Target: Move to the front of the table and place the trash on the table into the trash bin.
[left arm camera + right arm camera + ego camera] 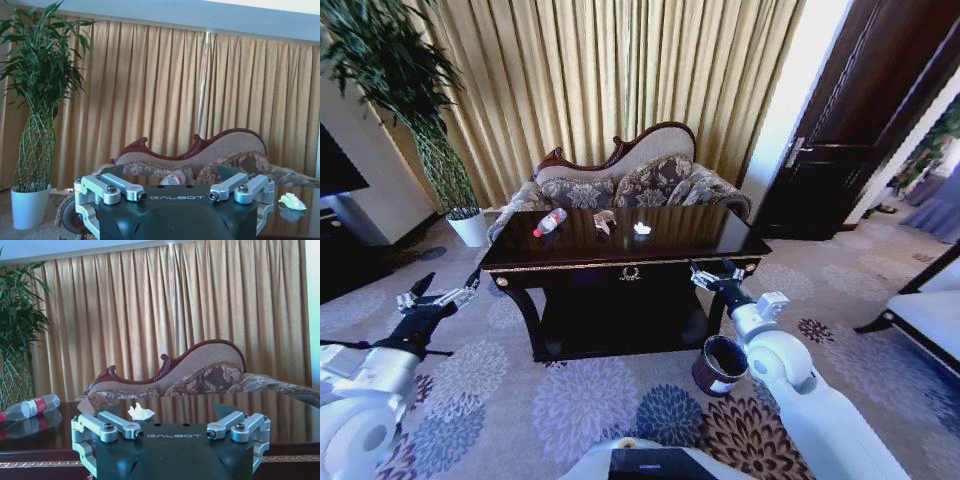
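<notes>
Head view puts you already at the front of the large dark glossy wooden counter with gold trim (650, 245), which fills the middle of the frame, so judge the drive as done or nearly so. All the trash sits untouched on the far half of the top: the clear plastic bottle with the red cap and label (549, 222) lying on its side at upper left of the top, the tan wrapper (604, 221) near the centre, and the white paper wad (642, 228) just right of it. The small dark maroon cylindrical trash bin (721, 364) stands on the floral carpet at lower right of centre, beside the counter's right front leg; you cannot tell whether anything is inside. Your left gripper (442, 299) hovers at middle left, off the counter's corner, fingers spread and empty. Your right gripper (718, 275) hangs at the front edge, right of the gold emblem, also spread and empty.

Left wrist view shows you the spread fingers with nothing between them, the bottle (173, 178) at lower centre and the wad (292, 201) at lower right.

Right wrist view shows the same open, empty hold, the bottle (30, 407) at middle left and the wad (140, 412) just above the fingers. Every pick and drop remains.
</notes>
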